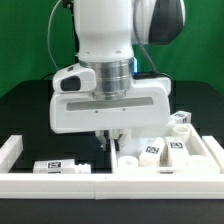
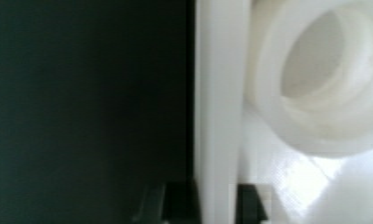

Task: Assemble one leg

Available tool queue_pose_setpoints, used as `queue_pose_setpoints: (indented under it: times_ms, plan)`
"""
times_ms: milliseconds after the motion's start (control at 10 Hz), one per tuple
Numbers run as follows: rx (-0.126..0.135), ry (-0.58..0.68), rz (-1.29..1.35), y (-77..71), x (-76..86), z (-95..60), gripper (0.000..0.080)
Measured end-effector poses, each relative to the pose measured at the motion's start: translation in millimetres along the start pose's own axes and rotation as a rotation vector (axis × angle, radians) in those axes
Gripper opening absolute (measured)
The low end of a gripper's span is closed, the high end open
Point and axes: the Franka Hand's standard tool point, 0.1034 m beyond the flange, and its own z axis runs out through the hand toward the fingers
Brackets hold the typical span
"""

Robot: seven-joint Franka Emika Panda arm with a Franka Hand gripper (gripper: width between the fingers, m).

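Shows the Panda arm (image 1: 105, 40) bent low over the black table (image 1: 30, 110), with its broad white wrist housing blocking much of the spot beneath. Finds the gripper (image 1: 110, 140) drawn narrow and clamped on the raised rim of the white tray-shaped part (image 1: 135, 168), at that part's end toward the exterior view's left. Bears this out in the wrist view: dark fingertips (image 2: 174, 200) set against either side of the upright white wall, with a round recess (image 2: 334, 80) in the part just beside it. Places the leg (image 1: 60, 166) flat on the table toward the exterior view's left, tags showing, well apart from the gripper and untouched. Crowds several more tagged white pegs (image 1: 152, 148) toward the exterior view's right; cannot tell whether in the tray-shaped part or behind it. Fences the near side with a low white rail (image 1: 12, 150).
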Motion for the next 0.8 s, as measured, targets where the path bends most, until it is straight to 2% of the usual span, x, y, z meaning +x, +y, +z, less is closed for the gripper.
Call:
queue_pose_setpoints:
  times_ms: [100,500,600,700,800]
  plan:
    - [-0.001,0.002,0.014,-4.9,3.1,2.2,0.0054]
    - [0.004,-0.003,0.034,-4.2,4.8,8.1,0.0054]
    - [0.004,-0.003,0.033,-4.7,4.8,8.2,0.0108]
    - [0.005,-0.003,0.033,-4.8,4.7,8.3,0.0275]
    - [0.005,-0.003,0.044,-5.2,4.4,7.4,0.0275]
